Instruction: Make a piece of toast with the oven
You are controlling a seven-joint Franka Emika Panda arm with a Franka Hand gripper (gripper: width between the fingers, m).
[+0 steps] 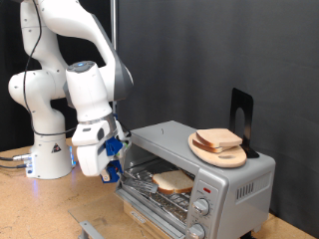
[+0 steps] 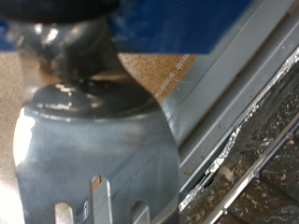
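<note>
Black curtain hangs behind the wooden tabletop (image 1: 40, 214) in the exterior view, and my white arm stands at that view's left. The oven (image 1: 224, 179) sits at the lower right, its glass door (image 1: 140, 197) dropped open toward the view's bottom left. One piece of toast (image 1: 172, 180) already lies on the wire rack (image 1: 171, 197) inside. Two more slices rest stacked on the round wooden plate (image 1: 211, 153) on the oven's roof, beside a black stand (image 1: 241, 112). My hand (image 1: 112, 164) hangs just beside the open door's left end, low and close to the oven mouth. I judge that the loading step is in hand, or nearly finished, with the bread on the rack and the door not yet closed.

From the wrist view I see a slotted metal spatula blade (image 2: 93, 159) filling the lower left, its neck running up into my hand, so I take it that my fingers are clamped on its handle, though the fingers themselves are out of sight. Brown tabletop shows behind it. Grey door frame (image 2: 220, 79) and crumpled foil (image 2: 224, 159) cross the right side. No bread shows on the blade. Any move from here calls for keeping the blade clear of the door edge.
</note>
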